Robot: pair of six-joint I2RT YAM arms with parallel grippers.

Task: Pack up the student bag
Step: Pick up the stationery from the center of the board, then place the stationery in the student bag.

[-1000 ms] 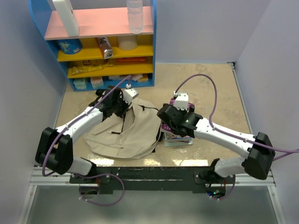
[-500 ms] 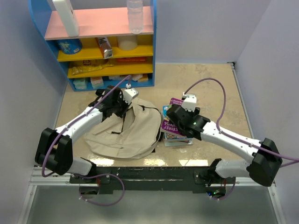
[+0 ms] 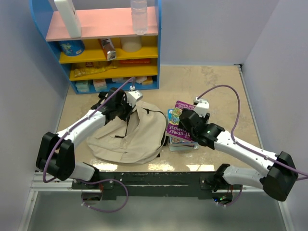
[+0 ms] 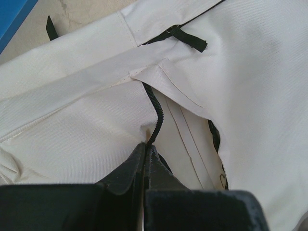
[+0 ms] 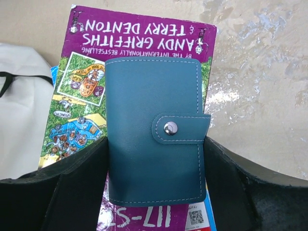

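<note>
The student bag (image 3: 130,137), beige with black zippers, lies flat on the table left of centre. My left gripper (image 3: 126,107) is at its far top edge. In the left wrist view the gripper (image 4: 146,147) is shut on the bag's black zipper edge (image 4: 156,113), with cream fabric (image 4: 250,72) all around. My right gripper (image 3: 179,117) is over a purple book (image 3: 180,129) that tops a small stack right of the bag. In the right wrist view the gripper (image 5: 155,142) is shut on a teal snap wallet (image 5: 154,106) above the book (image 5: 139,33).
A blue, yellow and pink shelf (image 3: 103,45) with bottles and small goods stands at the back left. White walls close in both sides. The bag's edge shows left of the book in the right wrist view (image 5: 19,110). Bare table (image 5: 260,86) lies right of the book.
My right arm has drawn back toward the right, uncovering the purple book, with the teal wallet between its fingers. The left arm and the bag have not moved.
</note>
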